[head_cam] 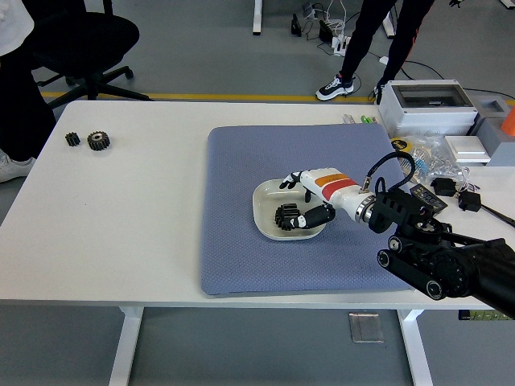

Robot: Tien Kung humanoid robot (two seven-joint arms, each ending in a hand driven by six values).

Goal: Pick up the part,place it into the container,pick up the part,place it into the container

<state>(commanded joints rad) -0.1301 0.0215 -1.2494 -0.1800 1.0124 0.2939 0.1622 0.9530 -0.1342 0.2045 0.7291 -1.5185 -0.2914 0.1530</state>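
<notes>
A white bowl-like container point(267, 201) sits in the middle of a blue-grey mat point(241, 241). A black gear part point(287, 217) lies inside the container. My right hand point(302, 197), white with an orange band, hovers over the container with its fingers spread, the thumb just beside the gear and nothing held. Two more black gears, a small one point(72, 139) and a larger one point(98, 141), lie at the table's far left. My left hand is out of view.
A grey box point(426, 106), cables and small items point(451, 189) crowd the table's right side. A person's leg point(16, 104) stands at the far left edge beside an office chair point(80, 40). Another person's legs point(370, 40) are behind the table.
</notes>
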